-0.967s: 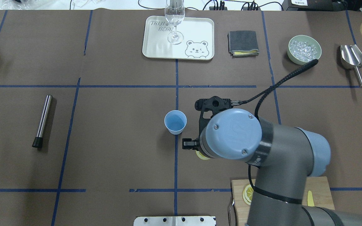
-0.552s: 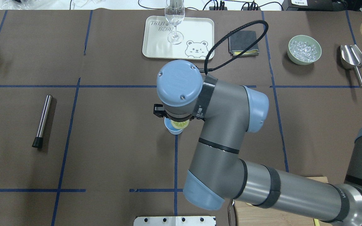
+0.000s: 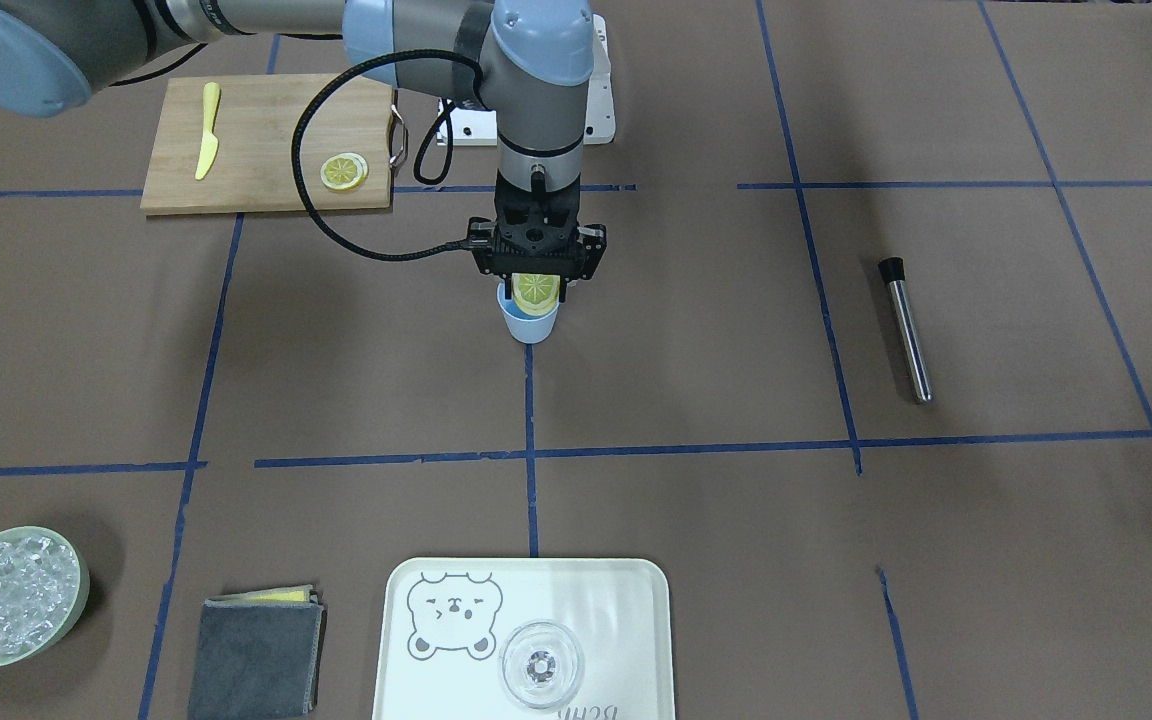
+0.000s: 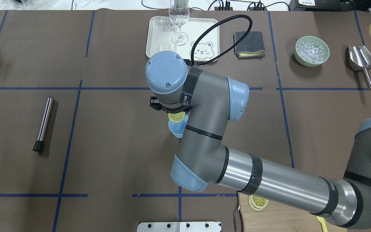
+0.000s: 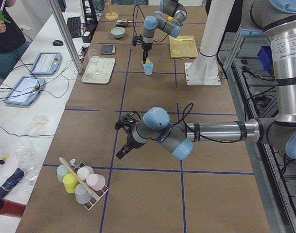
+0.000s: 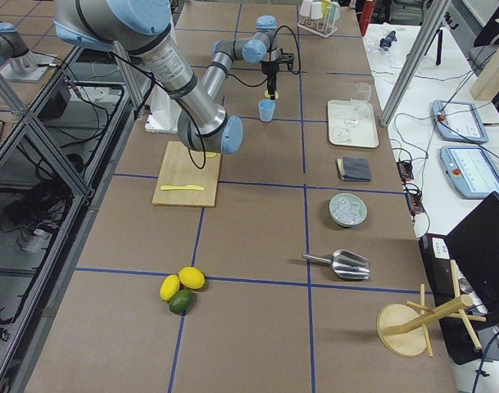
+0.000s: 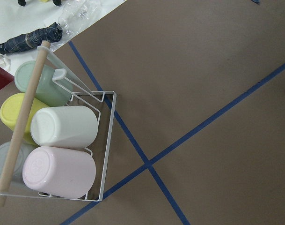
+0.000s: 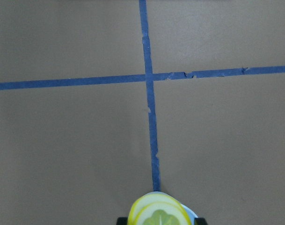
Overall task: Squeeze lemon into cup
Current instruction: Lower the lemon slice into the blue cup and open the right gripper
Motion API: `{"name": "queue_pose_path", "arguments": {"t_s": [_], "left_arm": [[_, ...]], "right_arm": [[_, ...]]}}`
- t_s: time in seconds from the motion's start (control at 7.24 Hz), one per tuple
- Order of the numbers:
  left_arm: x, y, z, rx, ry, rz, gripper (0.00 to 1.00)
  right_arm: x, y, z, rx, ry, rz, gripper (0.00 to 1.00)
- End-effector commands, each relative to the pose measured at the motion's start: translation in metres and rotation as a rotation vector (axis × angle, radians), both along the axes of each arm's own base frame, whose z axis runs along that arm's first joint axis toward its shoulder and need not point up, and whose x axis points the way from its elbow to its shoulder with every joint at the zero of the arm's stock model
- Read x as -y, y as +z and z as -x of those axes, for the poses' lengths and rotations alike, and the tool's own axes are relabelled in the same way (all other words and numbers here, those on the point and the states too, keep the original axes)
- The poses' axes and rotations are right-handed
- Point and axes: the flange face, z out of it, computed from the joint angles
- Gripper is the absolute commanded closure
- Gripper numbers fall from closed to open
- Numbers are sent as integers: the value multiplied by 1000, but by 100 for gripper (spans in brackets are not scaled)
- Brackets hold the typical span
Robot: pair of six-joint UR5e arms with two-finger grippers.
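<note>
Right gripper [image 3: 536, 283] clamped on lemon [image 3: 535, 293], disc upright on edge, cut face toward front camera, over cup [image 3: 530, 328] mid-frame, left gripper [image 5: 121, 154] cannot tell

A robotics lab, plainly — blue tape grid [image 3: 696, 450] across the brown surface [image 3: 936, 560], control tablets [image 5: 44, 62] on a side bench [image 5: 21, 121], aluminium framing [image 5: 65, 34].

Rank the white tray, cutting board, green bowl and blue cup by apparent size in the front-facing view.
1. white tray, even though it is cut off by the frame edge
2. cutting board
3. green bowl
4. blue cup
</note>
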Motion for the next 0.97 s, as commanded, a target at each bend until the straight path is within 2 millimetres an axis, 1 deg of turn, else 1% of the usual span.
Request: {"name": "queue_pose_path", "arguments": {"t_s": [0.0,0.28,0.41,0.55,0.69,0.83], "left_arm": [[0,0,0,-1,0,-1,0],[0,-1,0,-1,0,-3,0],[0,0,0,-1,0,0,0],[0,0,0,-1,0,-1,0],[0,0,0,-3,0,3,0],[0,2,-1,-2,-1,13,0]], "right_arm": [[-3,15,2,-14,-11,12,70],[-7,11,2,-5,-16,9,66],[-10,8,1,3,-20,9,62],[-11,8,1,4,-25,10,15],[-13,0,-4,20,-25,2,0],[-11,-4,-15,34,-49,-13,0]]}}
